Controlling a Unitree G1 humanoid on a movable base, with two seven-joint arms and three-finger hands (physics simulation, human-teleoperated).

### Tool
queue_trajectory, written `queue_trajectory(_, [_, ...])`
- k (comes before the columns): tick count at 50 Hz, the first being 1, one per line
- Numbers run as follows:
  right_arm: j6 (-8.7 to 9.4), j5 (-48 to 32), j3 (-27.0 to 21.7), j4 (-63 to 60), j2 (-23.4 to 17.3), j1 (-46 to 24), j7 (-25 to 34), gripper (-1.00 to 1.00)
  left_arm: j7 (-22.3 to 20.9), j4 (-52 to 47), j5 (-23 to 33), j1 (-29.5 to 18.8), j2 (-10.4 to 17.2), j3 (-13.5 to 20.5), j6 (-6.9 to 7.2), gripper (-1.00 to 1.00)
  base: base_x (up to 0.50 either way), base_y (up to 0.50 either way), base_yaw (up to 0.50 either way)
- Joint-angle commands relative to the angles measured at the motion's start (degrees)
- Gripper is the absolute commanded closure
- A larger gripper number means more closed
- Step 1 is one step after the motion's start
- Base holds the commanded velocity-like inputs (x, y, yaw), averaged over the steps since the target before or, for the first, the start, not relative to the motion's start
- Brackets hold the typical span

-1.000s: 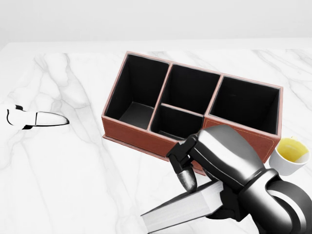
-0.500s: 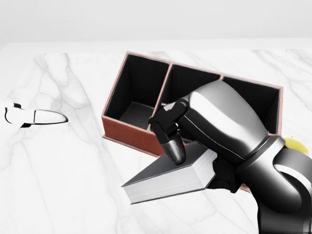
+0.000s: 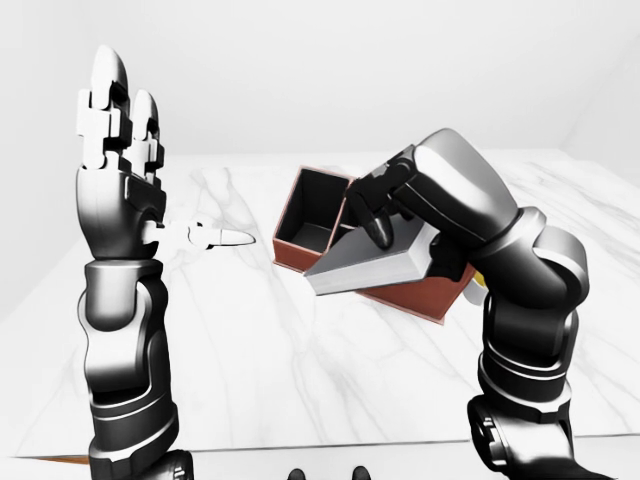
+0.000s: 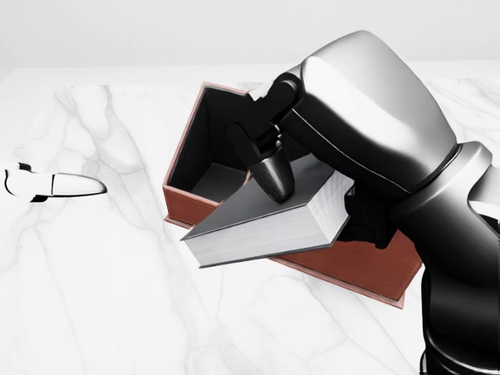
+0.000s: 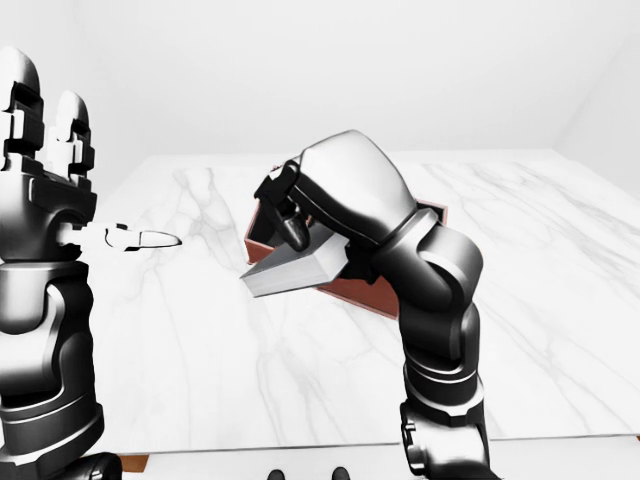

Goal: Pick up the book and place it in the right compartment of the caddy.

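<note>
The caddy [image 4: 355,266] is a rectangular box with reddish-brown, leather-like outer walls and a matte black lining, standing on the white marble table [image 4: 101,297] with grey veining. Only its left compartment [image 4: 215,156] shows clearly in the head view, and what can be seen of it holds nothing; the other sections are hidden behind the arm, so their contents cannot be told. The book [image 4: 262,223] is a thick hardback with a smooth dark grey cover and a pale block of pages, held tilted above the caddy's near wall. The right hand [image 4: 312,168], glossy metal with black joints, grips it: one dark fingertip [image 4: 273,178] presses on the cover while the rest clamp the spine end. The left hand [image 3: 115,130] is raised upright at the left of the left-eye view, fingers straight and close together, holding nothing
</note>
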Motion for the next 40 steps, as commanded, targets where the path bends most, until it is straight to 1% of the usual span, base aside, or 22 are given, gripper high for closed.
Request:
queue_trajectory(1, [0.0,-0.71,-1.2,3.83,-1.48,-7.13,-0.01,1.0,0.18,-0.02,-0.21,-0.13,0.07,0.07,0.0,-1.0,0.0,0.0,0.0])
queue_trajectory(9, [0.0,-0.88,-1.88,8.87,-2.93,-12.22,-0.01,1.0,0.36,-0.07,-0.51,-0.27,0.13,0.15,0.0,-1.0,0.0,0.0,0.0])
queue_trajectory(14, [0.0,-0.84,-2.19,11.27,-3.96,-14.23,-0.01,1.0,0.38,-0.03,-0.57,-0.31,0.23,0.13,0.0,-1.0,0.0,0.0,0.0])
queue_trajectory(32, [0.0,-1.26,-2.65,15.82,-5.65,-17.73,-0.01,1.0,0.08,-0.28,-0.48,-0.06,0.08,-0.01,0.0,-1.0,0.0,0.0,0.0])
queue_trajectory(40, [0.0,-1.76,-2.79,18.22,-6.32,-20.15,-1.2,1.0,0.08,-0.38,-0.51,-0.11,0.04,0.01,0.0,-1.0,0.0,0.0,0.0])
